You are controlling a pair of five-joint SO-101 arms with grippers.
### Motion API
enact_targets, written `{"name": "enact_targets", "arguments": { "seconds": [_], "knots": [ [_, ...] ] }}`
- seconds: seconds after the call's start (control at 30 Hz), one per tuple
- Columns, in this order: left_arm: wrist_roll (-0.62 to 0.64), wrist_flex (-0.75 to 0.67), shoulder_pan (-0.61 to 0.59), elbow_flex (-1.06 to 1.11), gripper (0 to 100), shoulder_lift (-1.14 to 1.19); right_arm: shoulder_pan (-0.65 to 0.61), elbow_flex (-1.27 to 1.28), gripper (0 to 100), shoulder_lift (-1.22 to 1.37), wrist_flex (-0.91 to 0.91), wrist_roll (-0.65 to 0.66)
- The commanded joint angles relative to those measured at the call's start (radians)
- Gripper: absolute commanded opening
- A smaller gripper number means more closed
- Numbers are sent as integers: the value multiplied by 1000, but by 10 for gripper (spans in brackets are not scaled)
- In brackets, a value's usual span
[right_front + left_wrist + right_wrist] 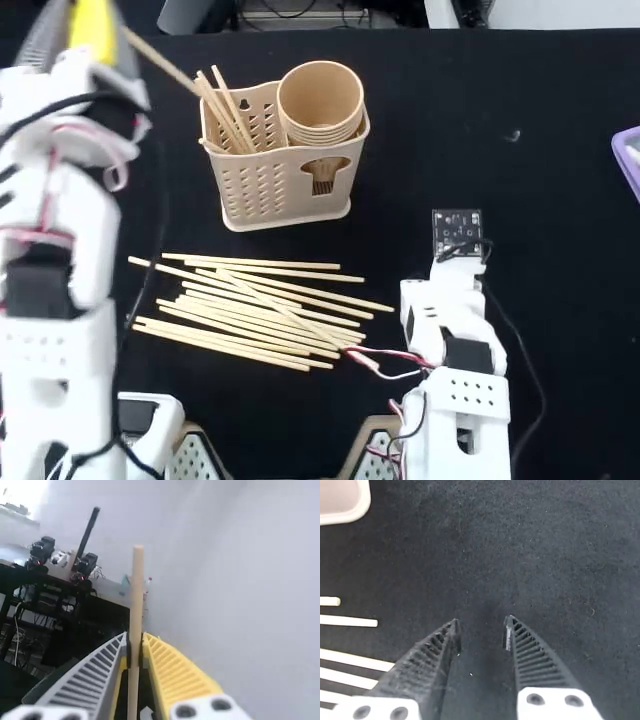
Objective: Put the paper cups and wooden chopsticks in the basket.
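Cups are sorted: the paper cups (320, 100) sit stacked inside the basket (270, 185), beside a few chopsticks (228, 115) in its other compartment. Left hand (135, 637) is pinching one chopstick (136, 580), far end near the basket's rim. Right hand (482, 625) is spread, holding nothing. A big loose pile (250, 310) (most of them, I'd guess) lies on the tabletop (500, 100) near the basket, so lots left.

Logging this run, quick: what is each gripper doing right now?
Left gripper: shut on a chopstick.
Right gripper: open, holding nothing.
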Motion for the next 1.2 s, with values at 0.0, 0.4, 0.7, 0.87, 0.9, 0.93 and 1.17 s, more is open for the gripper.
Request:
{"name": "enact_targets", "arguments": {
  "seconds": [0.0, 0.4, 0.7, 0.87, 0.9, 0.93, 1.17],
  "knots": [
    [-11, -89, 58, 36, 29, 63, 15, -4, 149, -19, -25, -2],
    [-135, -126, 74, 64, 30, 282, 15, -4, 149, -19, -25, -2],
    [-288, -3, 209, 62, 33, 282, 15, -4, 150, -19, -20, 0],
    [-318, -2, 206, 62, 34, 281, 14, -2, 150, -16, -18, 0],
    [-322, 8, 199, 62, 39, 281, 14, -2, 150, -16, -18, 0],
    [-331, 35, 188, 59, 59, 279, 14, -2, 150, -16, -18, 0],
    [-270, 328, 176, -97, 141, 252, 14, -2, 151, -16, -18, 0]
  ]
}}
